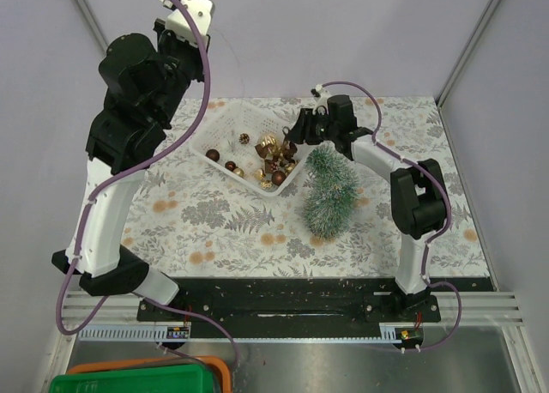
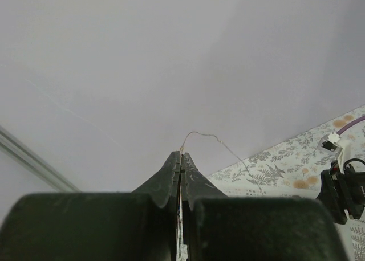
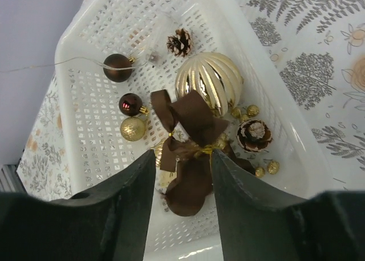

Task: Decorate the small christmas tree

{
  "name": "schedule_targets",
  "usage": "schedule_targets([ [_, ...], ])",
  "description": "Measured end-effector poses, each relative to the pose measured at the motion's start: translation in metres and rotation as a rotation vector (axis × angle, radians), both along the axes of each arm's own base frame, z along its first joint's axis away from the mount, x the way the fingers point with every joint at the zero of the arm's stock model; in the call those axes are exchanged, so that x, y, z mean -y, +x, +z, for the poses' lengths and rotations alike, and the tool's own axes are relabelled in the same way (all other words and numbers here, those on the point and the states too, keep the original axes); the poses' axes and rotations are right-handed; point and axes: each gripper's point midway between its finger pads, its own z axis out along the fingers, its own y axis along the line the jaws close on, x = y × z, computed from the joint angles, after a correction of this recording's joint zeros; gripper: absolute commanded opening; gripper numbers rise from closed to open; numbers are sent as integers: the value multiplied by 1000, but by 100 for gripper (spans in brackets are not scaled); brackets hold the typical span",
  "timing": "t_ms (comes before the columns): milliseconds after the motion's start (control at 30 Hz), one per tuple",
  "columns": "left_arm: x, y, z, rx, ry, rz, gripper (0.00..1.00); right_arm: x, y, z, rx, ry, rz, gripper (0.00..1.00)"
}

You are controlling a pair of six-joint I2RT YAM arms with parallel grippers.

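Found right tool [image 3: 182, 158] released, jaws parted either side of brown ribbon bow [image 3: 191, 130] inside white basket [image 3: 74, 39]; no pinch evident

Found left tool [image 2: 181, 155] clenched on thin wire [image 2: 201, 134], raised high, well apart from everything on the tabletop [image 1: 214, 230]

Located small christmas tree [image 1: 330, 191] outside the basket, just beside right tool, behind it and toward that arm's base; well apart from left tool

Long axis, seen from above, running from right tool back toward the arm bases; upright or lying, cannot tell

Judged right arm much the nearer to the tree

Judged coming move: close on bow, lift clear of basket rim, swing back a short way to the bristles; wire trailing across basket a possible snag
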Motion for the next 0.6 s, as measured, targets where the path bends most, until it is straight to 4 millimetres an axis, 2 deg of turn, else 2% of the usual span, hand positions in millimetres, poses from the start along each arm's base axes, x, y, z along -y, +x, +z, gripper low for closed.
schedule_targets([
  [133,-4,-8,-3,-6,11,-8,0,10,-2,4,10,-51,-32,68],
  [233,-1,-10,-7,-19,22,-26,0,18,-5,33,56,-75,-50,74],
  [300,1,-10,-9,-23,26,-39,0,21,-4,64,118,-72,-58,75],
  [433,7,-11,-14,-39,34,-69,0,22,-10,151,292,-18,-46,77],
  [500,11,-11,-18,-50,40,-87,0,20,-19,197,386,26,-15,78],
  [600,17,-13,-22,-60,47,-112,0,16,-35,243,487,76,47,77],
])
